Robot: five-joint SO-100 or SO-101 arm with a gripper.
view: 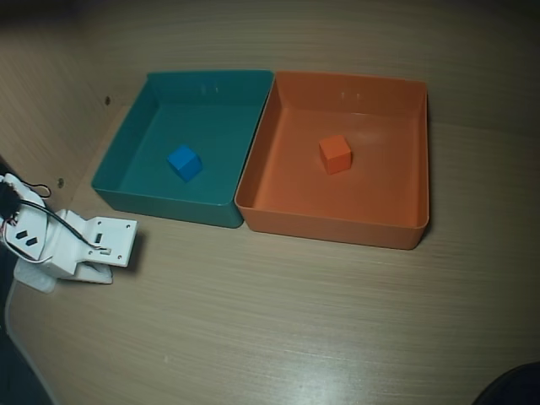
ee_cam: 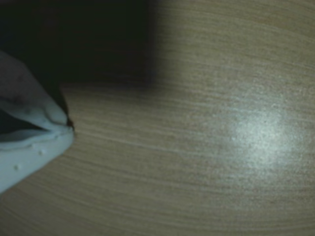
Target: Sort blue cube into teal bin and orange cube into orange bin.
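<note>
- The small matte blue cube (view: pixel 184 162) is found resting on the floor of the large square teal plastic bin (view: pixel 126 135).
- The small matte orange cube (view: pixel 335 153) is found inside the large square orange plastic bin (view: pixel 337 229), near its middle.
- The two bins are set side by side, walls touching, on the pale wood-grain worktop (view: pixel 295 321).
- The white tool (ee_cam: pixel 66 125) is seen in the wrist view with fingertips together, holding nothing; it is parked well apart from both cubes.
- Both sorts are judged complete; nothing is judged outstanding.

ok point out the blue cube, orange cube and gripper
blue cube (view: pixel 184 162), overhead view, top face
orange cube (view: pixel 335 153), overhead view, front face
gripper (ee_cam: pixel 63 129), wrist view, where the fingertips meet
</note>
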